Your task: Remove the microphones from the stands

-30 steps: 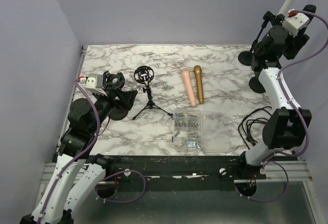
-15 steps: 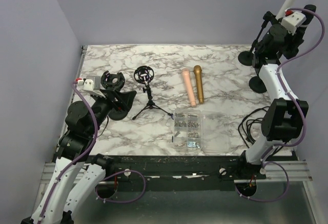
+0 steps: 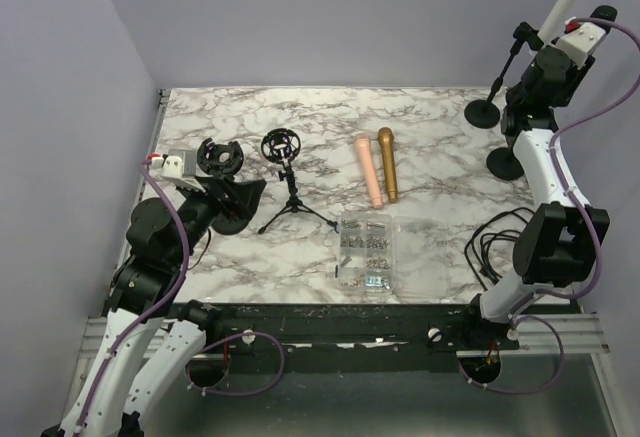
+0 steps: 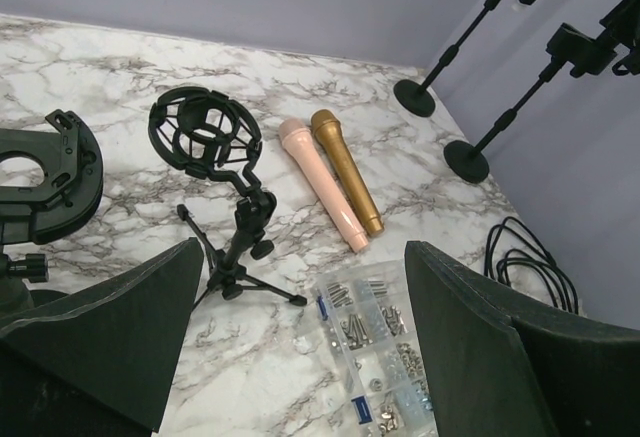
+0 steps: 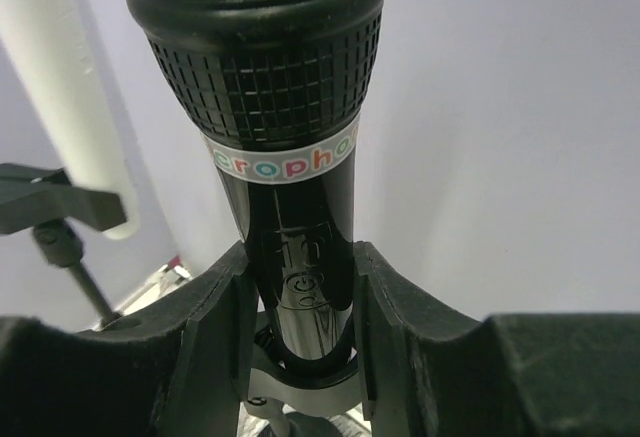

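The microphone (image 5: 290, 157) sits in the stand (image 5: 300, 389) behind the cables (image 3: 492, 242), at right

- The black microphone (image 5: 290, 57) loses the top of its head to the upper edge of the right wrist view. Its lower end is hidden between the jaws of the right gripper (image 5: 300, 302).
- Its coloured band (image 5: 285, 160) shows only "crophon"; the rest curves out of sight.
- From above, that microphone cannot be made out against the dark right wrist (image 3: 548, 67).
- The white microphone (image 5: 65, 87) is cut off by the top edge of the right wrist view.
- The fingers (image 4: 100, 337) of the left gripper (image 4: 305, 252) are dark blurs cropped at the bottom.
- The parts box (image 4: 375, 357) runs off the lower edge; its contents are screws, bolts and nuts.
- The cable coil (image 4: 530, 257) is partly behind one finger.
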Controlling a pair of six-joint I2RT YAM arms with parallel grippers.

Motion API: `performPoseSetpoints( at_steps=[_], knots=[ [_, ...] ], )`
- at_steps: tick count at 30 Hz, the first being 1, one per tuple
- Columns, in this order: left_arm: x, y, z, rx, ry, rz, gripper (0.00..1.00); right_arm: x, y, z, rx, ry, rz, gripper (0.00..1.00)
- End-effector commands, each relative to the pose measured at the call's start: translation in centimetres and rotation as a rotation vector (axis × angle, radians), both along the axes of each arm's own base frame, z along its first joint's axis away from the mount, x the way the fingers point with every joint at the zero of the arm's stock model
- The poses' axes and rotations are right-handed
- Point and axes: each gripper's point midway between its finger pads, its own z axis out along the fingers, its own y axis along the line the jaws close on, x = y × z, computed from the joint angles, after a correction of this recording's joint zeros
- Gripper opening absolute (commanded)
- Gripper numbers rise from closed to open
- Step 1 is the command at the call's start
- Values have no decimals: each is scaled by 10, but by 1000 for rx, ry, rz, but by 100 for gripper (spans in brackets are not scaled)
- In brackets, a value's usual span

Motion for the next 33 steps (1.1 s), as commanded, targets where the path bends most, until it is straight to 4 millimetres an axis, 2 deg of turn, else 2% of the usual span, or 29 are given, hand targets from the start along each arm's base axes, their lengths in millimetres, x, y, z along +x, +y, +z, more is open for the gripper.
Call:
performPoseSetpoints(
  at_steps=[1, 3, 9, 12, 18, 23, 26, 29, 33],
  knots=[
    [-7, -8, 31, 10, -65, -61, 85, 6, 23, 5, 44, -15, 184, 5],
    [-10, -12, 43, 22, -91, -92, 85, 6, 30, 4, 58, -7, 232, 1],
    [-13, -32, 71, 29, -138, -190, 86, -1, 57, 6, 116, -47, 388, 1],
    [-15, -48, 81, 26, -161, -250, 86, -5, 67, 10, 139, -53, 445, 1],
    [-12, -88, 98, 19, -187, -359, 86, -10, 83, 27, 180, -81, 532, 1],
    [-9, -121, 103, 23, -195, -424, 86, -9, 99, 33, 223, -88, 615, 1],
    [-8, -145, 102, 37, -198, -477, 86, -6, 116, 31, 258, -72, 710, 1],
    [-6, -168, 104, 31, -195, -546, 86, -3, 135, 21, 308, -25, 801, 1],
    [-3, -193, 117, 33, -231, -609, 87, -6, 153, 14, 363, -1, 890, 1]
  ],
)
